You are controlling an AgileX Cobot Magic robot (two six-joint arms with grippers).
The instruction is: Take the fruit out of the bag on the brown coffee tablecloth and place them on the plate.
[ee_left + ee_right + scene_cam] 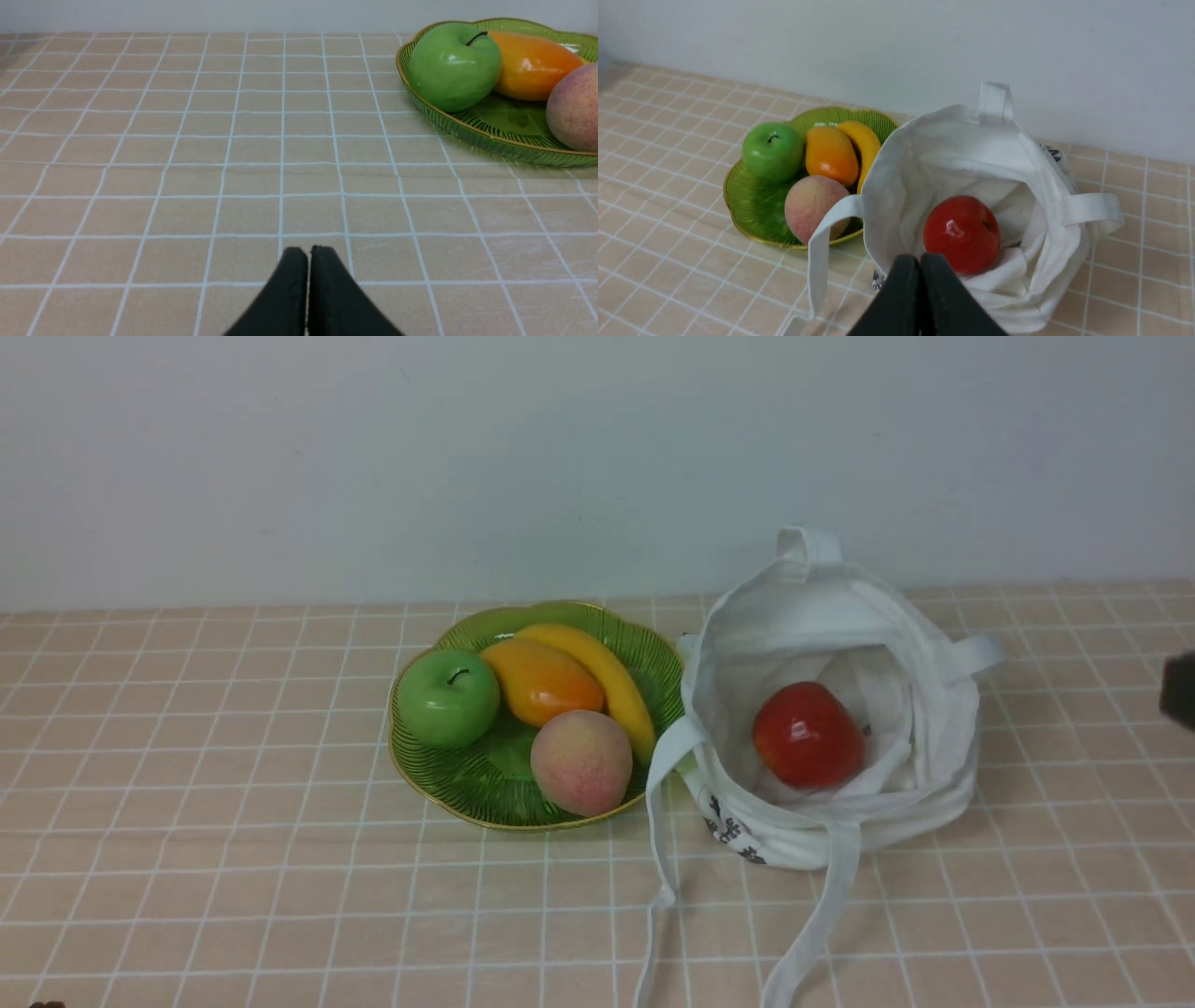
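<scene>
A red apple (807, 735) lies inside the open white bag (920, 663) on the checked tablecloth (187, 821). The orange-yellow mango (541, 681) lies on the green plate (446, 775), left of the bag. In the right wrist view the apple (962, 233) lies in the bag (924, 154) beyond my shut, empty right gripper (920, 261), which is up in the air, short of the bag. My left gripper (308, 254) is shut and empty, low over bare cloth, with the plate (467, 126) and mango (532, 65) off to one side. Only a dark bit of the right arm (1178, 689) shows in the front view.
The plate also holds a green apple (448, 698), a yellow banana (607, 677) and a pink peach (581, 762). The bag's long strap handles (822, 915) trail over the cloth toward the front. A pale wall (560, 457) stands behind the table.
</scene>
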